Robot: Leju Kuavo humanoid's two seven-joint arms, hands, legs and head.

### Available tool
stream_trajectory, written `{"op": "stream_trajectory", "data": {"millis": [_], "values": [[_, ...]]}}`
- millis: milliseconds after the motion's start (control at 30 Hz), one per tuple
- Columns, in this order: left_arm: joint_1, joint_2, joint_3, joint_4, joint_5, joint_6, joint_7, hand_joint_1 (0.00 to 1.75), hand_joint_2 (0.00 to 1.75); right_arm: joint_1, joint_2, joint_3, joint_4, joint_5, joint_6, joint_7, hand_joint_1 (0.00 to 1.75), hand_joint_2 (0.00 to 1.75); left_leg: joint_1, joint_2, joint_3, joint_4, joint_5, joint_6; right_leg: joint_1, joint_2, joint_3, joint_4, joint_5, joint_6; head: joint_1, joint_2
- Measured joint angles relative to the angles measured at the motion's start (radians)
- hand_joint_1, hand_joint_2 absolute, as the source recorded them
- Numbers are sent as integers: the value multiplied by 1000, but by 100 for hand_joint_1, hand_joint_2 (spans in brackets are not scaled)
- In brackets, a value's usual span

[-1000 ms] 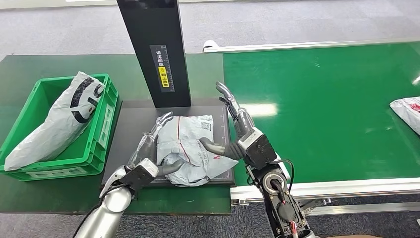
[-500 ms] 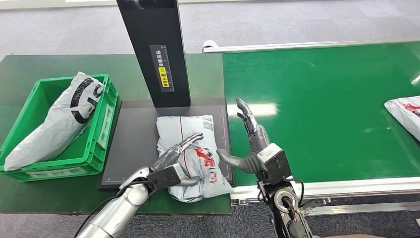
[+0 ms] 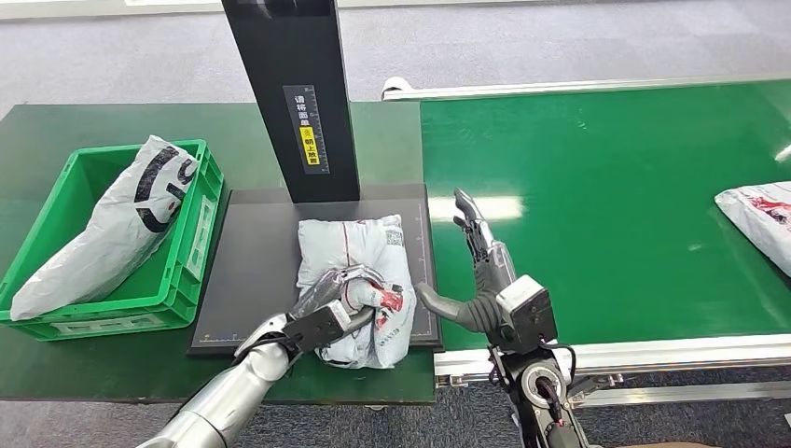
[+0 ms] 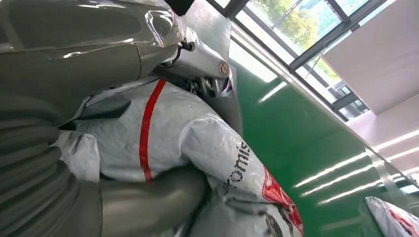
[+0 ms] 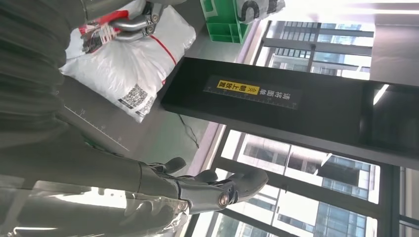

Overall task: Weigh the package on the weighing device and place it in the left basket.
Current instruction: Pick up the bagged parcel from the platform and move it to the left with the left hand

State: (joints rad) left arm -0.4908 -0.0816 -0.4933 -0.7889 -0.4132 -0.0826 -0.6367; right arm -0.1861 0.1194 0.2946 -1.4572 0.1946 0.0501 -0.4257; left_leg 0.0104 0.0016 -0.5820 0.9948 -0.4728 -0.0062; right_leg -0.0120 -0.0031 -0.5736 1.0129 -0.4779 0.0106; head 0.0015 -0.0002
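Gripping the crumpled white plastic package [image 3: 359, 289] on the black weighing plate [image 3: 252, 271], left hand [image 3: 326, 313] readies transfer toward the green plastic basket [image 3: 201, 201] at frame left; right hand [image 3: 480, 271] hovers released.

You're looking at a crinkled, glossy plastic mailer package [image 3: 359, 252] on a matt black scale platform [image 3: 256, 271]. The basket [image 3: 191, 238] is hard green plastic; the conveyor belt [image 3: 606, 196] is smooth green with sheen.

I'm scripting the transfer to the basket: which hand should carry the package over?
Left. The left hand already grips the crumpled white plastic package on the black scale platform, nearer the green plastic basket. The right hand is open, beside the platform's right edge.
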Motion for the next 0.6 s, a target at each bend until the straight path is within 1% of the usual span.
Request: {"op": "stream_trajectory", "data": {"millis": [433,600], "values": [[-2,0,1,-3,7,5,0,175,175,1,0,-4,0,-1,-2,0,0,175,0,0,0,0,0,0,0,0,0,0,0,0,0,0],[8,6,5,-40,57,48,5,175,175,1,0,-5,2,-6,-12,0,0,175,0,0,0,0,0,0,0,0,0,0,0,0,0,0]]}}
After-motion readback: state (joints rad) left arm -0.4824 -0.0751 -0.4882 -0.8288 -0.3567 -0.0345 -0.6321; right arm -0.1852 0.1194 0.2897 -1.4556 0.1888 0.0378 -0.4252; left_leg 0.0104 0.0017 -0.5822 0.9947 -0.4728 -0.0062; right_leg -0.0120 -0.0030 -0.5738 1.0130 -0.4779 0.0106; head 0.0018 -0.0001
